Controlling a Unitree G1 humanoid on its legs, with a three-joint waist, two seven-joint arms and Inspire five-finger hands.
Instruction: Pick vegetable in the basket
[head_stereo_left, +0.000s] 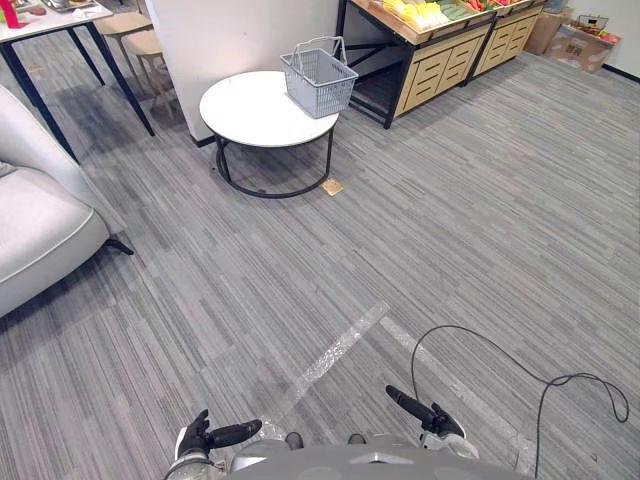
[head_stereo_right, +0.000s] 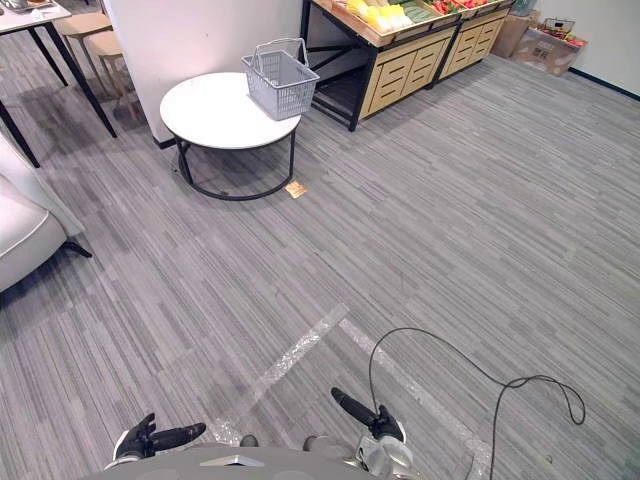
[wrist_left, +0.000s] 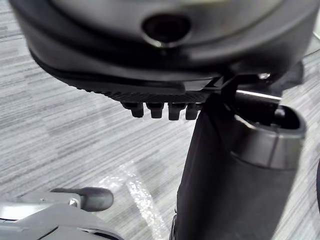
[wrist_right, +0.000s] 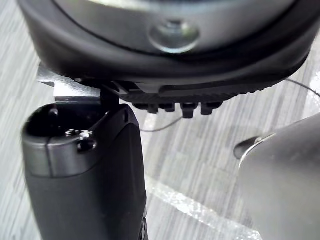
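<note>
**While the vegetables wait on the stand, both hands hang empty**

Where the left eye view looks down the room, a grey wire basket (head_stereo_left: 318, 80) is seen standing upright at the far edge of a round white counter (head_stereo_left: 250, 118), with its handles raised. Nothing can be made out inside it. Just behind the counter a wooden produce stand (head_stereo_left: 440, 65) is set, and the vegetables (head_stereo_left: 425, 14) are heaped in its top trays in yellow, green and red; their kinds are too small to tell. The left hand (head_stereo_left: 205, 437) and the right hand (head_stereo_left: 425, 412) are held low at the near edge, well apart from counter and stand, over bare floor (head_stereo_left: 450, 230).

In the right eye view the same layout is repeated.

In the left wrist view the hand's fingers (wrist_left: 160, 110) are shown in a loose, uncurled row with nothing between them and the thumb.

In the right wrist view the fingers (wrist_right: 187, 108) are likewise relaxed and nothing is held.

The vegetables are judged light, firm and smooth-skinned, so some slip is to be expected. Each is best taken round its thickest middle, with a gentle hold so that no bruise is pressed in.
</note>
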